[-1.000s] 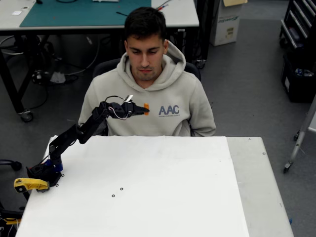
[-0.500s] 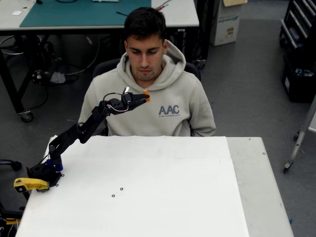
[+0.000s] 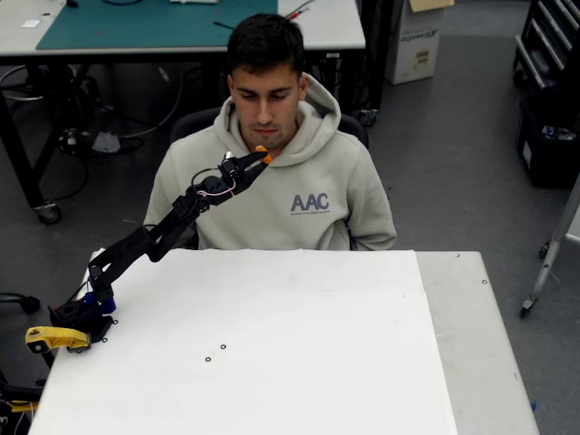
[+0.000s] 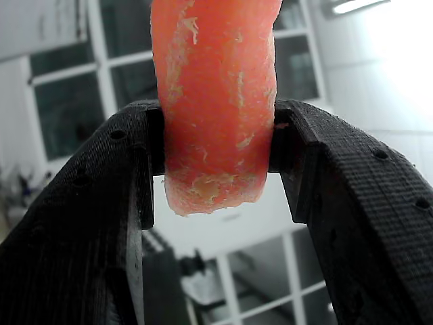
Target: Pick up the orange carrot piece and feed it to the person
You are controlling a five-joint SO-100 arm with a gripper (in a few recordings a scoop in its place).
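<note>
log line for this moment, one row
phase: feeding | claw: shut on carrot piece | arm: raised off table | carrot: just below person chin | delivered: not yet

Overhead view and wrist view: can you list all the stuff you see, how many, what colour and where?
carrot piece: one, orange, pinched between the fingers, just below the person's chin in the overhead view
white table: one, in front of the person
yellow object: one, at the table's left edge by the arm's base
green-topped table: one, behind the person
cardboard box: one, white, on the floor at the back
person: one, beige hoodie, seated behind the white table
arm: one, black
fingers: two, black
</note>
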